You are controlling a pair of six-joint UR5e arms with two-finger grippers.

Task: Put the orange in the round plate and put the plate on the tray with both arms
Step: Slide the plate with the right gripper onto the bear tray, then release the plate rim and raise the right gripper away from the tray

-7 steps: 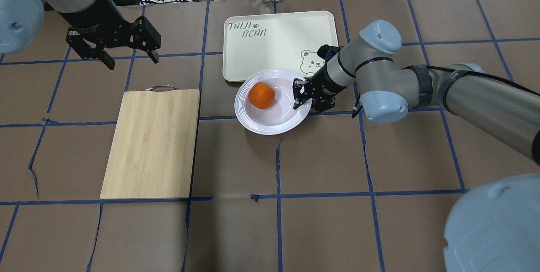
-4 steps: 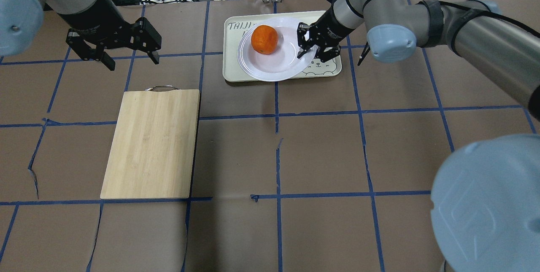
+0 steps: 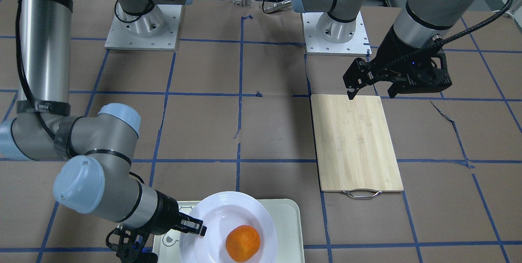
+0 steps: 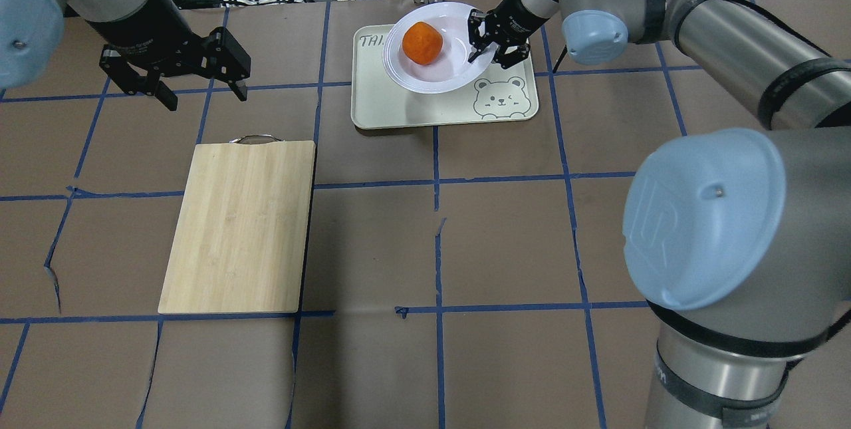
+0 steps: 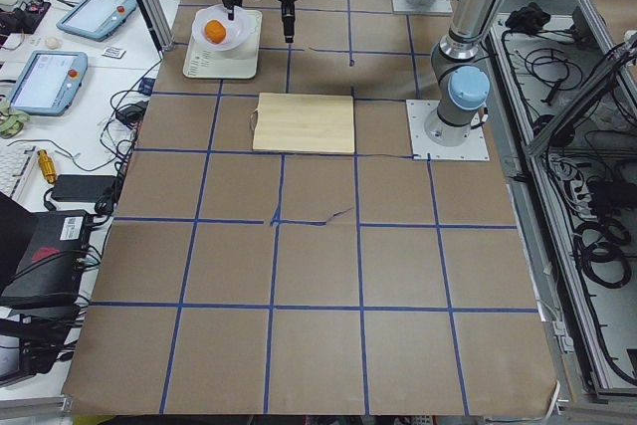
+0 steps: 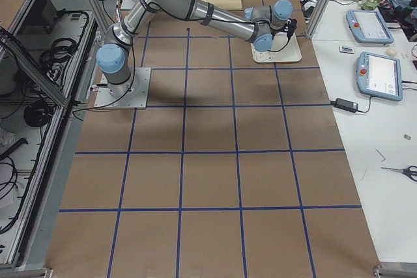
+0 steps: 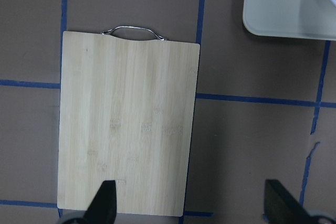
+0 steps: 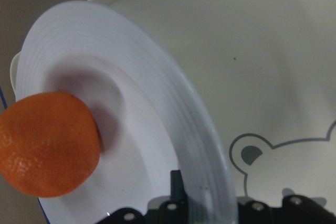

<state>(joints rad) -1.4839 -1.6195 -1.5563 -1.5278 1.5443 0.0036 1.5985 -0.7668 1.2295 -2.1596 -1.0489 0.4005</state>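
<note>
The orange (image 4: 422, 43) sits in the well of the white round plate (image 4: 425, 84). My right gripper (image 4: 480, 50) is shut on the plate's right rim and holds it raised over the tray (image 4: 412, 110), above the tray's far half. The right wrist view shows the plate's rim (image 8: 199, 129) close up, the orange (image 8: 47, 142) inside it and the tray's bear face (image 8: 273, 156) below. From the front, the plate (image 3: 220, 214) covers most of the tray (image 3: 291, 230). My left gripper (image 4: 173, 80) hangs open and empty, well left of the tray.
A bamboo cutting board (image 4: 239, 226) with a metal handle lies left of centre, below my left gripper (image 7: 191, 203). Cables and a metal post lie past the table's far edge. Blue tape lines cross the brown table cover.
My right gripper has lifted the plate with the orange from the table in front of the tray and carried it over the tray, toward its far side. The left arm has barely moved.
</note>
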